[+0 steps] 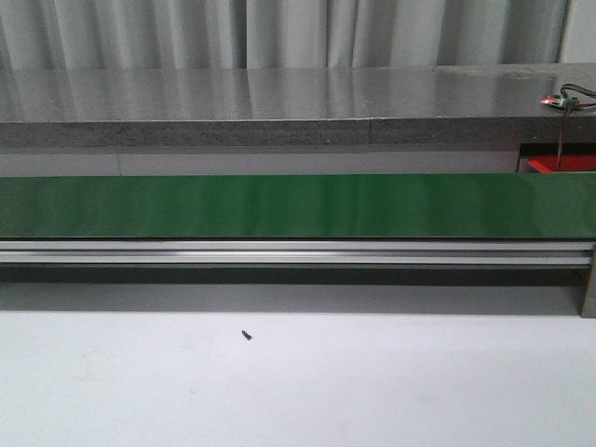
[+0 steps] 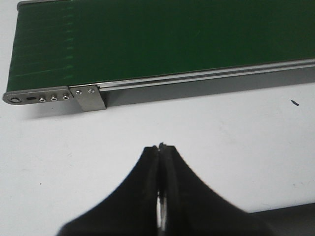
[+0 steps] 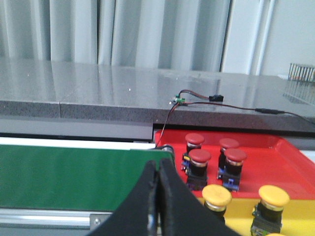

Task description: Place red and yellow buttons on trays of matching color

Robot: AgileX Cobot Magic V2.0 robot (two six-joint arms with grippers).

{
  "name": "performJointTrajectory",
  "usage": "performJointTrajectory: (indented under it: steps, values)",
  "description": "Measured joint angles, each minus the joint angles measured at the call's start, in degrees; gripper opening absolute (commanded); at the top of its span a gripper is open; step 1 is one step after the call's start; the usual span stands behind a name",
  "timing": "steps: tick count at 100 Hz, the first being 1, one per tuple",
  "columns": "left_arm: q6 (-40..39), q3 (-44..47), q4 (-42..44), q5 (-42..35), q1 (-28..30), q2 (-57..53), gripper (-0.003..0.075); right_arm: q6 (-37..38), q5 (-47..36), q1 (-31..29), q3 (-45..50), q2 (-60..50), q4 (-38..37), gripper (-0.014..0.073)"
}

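Both my jaws are clenched empty; belt [image 1: 298, 207] bare ahead, so a late button could slip past.

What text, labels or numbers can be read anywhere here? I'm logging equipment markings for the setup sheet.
None can be read in any view.
Green conveyor belt and its aluminium rail: no print.
Rail end bracket: only screws, no marking.
Red buttons and yellow buttons: caps show no lettering.
Small circuit board on the grey counter: too small to read.
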Motion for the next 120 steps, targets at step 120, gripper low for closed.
performJointTrajectory:
  steps: [120]
  values:
    - [0.0,0.0,0.0,0.0,0.0,-0.1,-0.0020,0.6,2.2,1.2,0.1,-0.4,0.8,-0.0066]
